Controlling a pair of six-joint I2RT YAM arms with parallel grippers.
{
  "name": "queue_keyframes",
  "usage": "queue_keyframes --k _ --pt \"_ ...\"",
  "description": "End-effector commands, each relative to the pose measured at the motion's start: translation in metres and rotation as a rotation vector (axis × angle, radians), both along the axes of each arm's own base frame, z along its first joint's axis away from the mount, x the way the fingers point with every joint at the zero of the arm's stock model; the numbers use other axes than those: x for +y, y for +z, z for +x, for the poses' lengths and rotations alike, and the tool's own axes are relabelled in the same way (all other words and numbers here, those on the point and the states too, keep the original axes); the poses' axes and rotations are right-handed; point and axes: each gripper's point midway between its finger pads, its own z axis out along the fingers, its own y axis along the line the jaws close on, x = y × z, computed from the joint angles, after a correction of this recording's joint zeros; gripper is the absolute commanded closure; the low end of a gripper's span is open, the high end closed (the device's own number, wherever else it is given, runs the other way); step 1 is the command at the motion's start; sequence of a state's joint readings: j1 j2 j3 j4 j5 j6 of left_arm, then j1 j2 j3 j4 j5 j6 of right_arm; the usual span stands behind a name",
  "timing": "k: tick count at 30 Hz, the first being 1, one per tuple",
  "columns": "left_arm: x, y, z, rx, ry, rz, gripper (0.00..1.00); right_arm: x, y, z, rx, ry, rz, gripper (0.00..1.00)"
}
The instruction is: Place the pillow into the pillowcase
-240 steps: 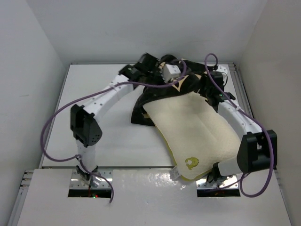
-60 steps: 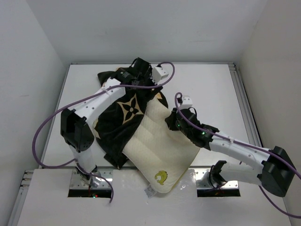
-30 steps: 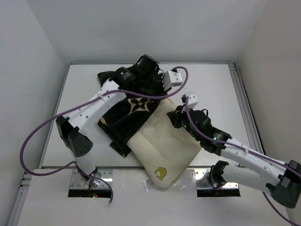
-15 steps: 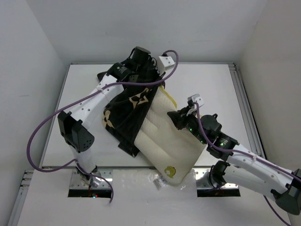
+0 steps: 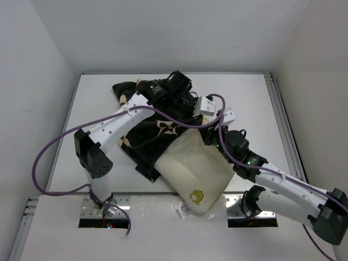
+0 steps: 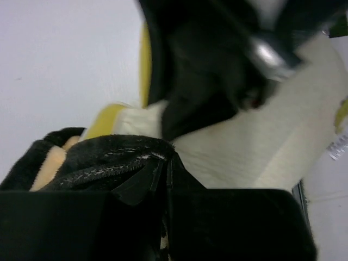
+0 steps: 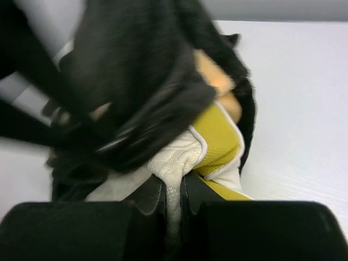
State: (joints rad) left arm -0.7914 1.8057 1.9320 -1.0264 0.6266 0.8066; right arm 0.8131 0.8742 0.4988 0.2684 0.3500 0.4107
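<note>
black pillowcase [image 5: 142, 132], one, clamped by left end effector [image 6: 165, 164]; pillow [image 5: 193, 166], one, apparently partly inside, pinched by right end effector [image 7: 173, 187].

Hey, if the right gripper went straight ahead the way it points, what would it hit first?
The right gripper, shut on the edge of the cream quilted pillow, would first press into the black plush pillowcase bunched just beyond it, though depth is unclear.

White arms [image 5: 124, 119], black joints [image 5: 99, 160], purple cables [image 5: 35, 173]
</note>
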Motion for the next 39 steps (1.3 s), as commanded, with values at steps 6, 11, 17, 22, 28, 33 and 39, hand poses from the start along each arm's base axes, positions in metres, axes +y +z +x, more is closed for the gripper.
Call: queue_keyframes --k 6,11,17,22,28,33,39 --pt "-0.004 0.034 -0.063 0.156 -0.21 -0.149 1.0 -0.059 0.026 0.06 0.023 -0.348 0.461 1.0" --pt "-0.017 0.019 -0.041 0.097 -0.101 -0.119 1.0 -0.048 -0.008 0.064 0.14 -0.348 0.498 1.0" --pt "-0.009 -0.016 0.023 0.054 0.198 -0.049 0.64 -0.022 -0.014 0.044 0.105 -0.229 0.466 1.0" --pt "0.022 0.006 0.056 -0.027 0.385 -0.047 0.08 -0.057 -0.053 0.048 0.276 -0.402 0.341 0.5" --pt "0.115 -0.005 0.083 -0.11 0.669 0.129 0.06 -0.085 -0.103 0.041 0.525 -0.391 0.108 0.01" --pt "0.194 -0.088 0.037 -0.049 0.678 0.51 0.93 -0.084 -0.107 0.033 0.585 -0.216 -0.019 0.84" --pt "0.192 -0.123 0.003 0.043 0.632 0.489 0.32 -0.071 -0.096 0.038 0.564 -0.115 -0.147 0.21"
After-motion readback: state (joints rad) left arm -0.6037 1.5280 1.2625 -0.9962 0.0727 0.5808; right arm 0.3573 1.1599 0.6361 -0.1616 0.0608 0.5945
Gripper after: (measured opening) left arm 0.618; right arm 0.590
